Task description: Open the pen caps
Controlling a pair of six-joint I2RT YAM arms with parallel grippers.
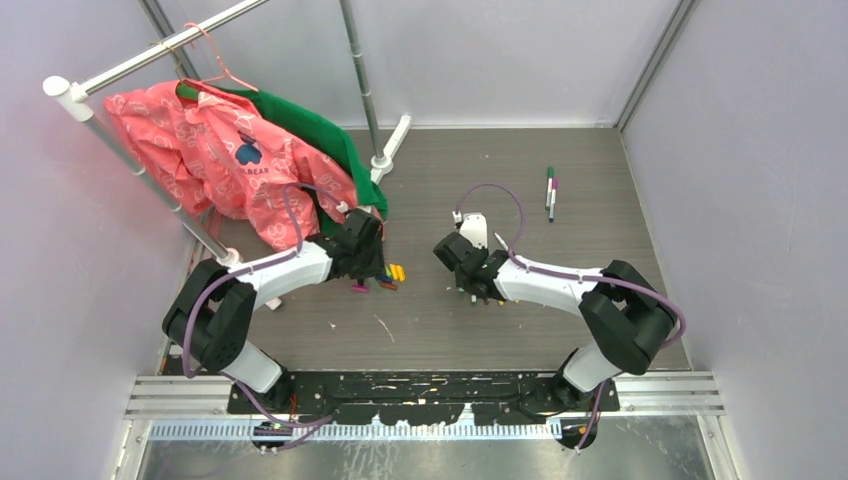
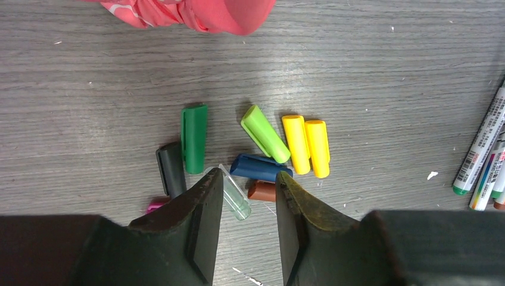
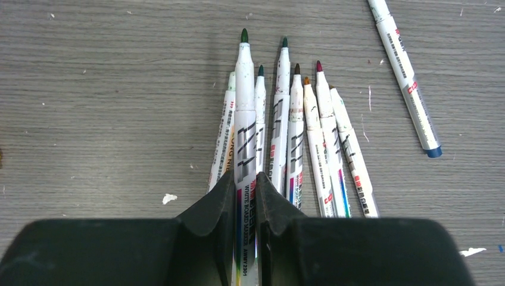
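Several loose pen caps lie bunched on the grey table: dark green, light green, two yellow, blue, brown, dark grey, magenta and a clear one. My left gripper hangs open just over them, nothing between its fingers; the clear cap lies by the left fingertip. In the top view the caps sit at the left gripper. My right gripper is shut on a white pen with a bare dark green tip.
Several uncapped white pens lie side by side under the right gripper, one more apart at upper right. Two capped pens lie at the far right. A rack with pink and green clothes stands at far left.
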